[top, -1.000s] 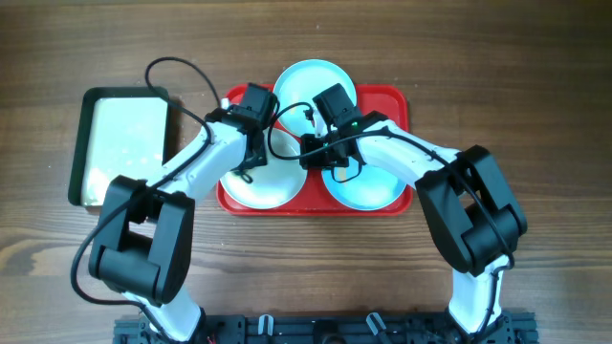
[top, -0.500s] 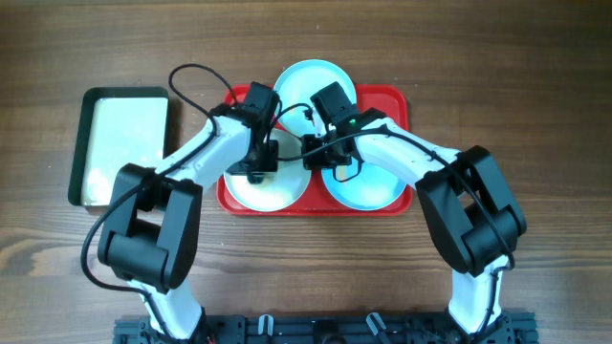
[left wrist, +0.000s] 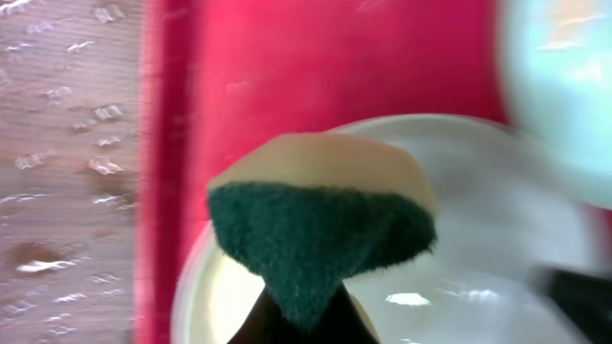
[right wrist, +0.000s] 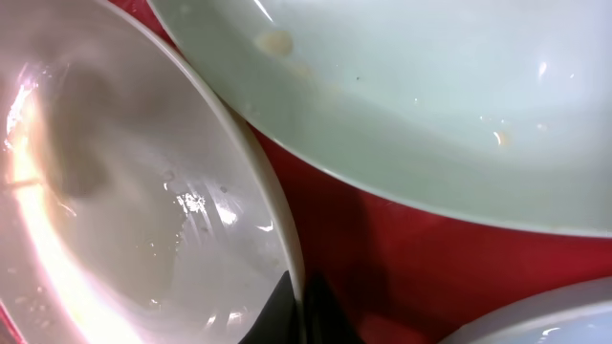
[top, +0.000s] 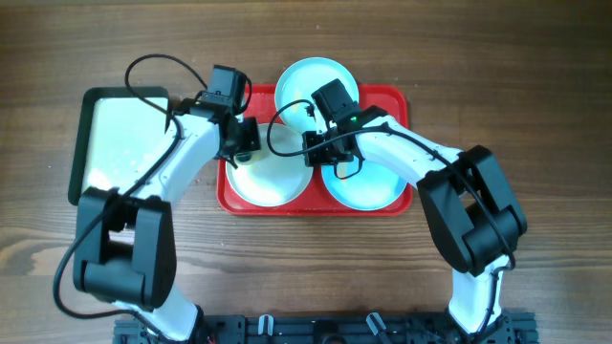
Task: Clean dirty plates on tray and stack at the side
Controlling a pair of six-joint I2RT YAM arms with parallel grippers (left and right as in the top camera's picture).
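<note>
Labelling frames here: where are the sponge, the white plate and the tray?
sponge [left wrist: 320, 234], left wrist view, green scouring face.
white plate [top: 277, 182], overhead view, bare inner surface.
tray [top: 392, 96], overhead view, top right corner.

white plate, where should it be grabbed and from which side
Its thin rim, on the edge toward the middle of the red tray, where the right gripper grips it. The white plate is shallow and lies flat, so only the rim offers a pinch; the sponge is at the opposite edge.
</note>
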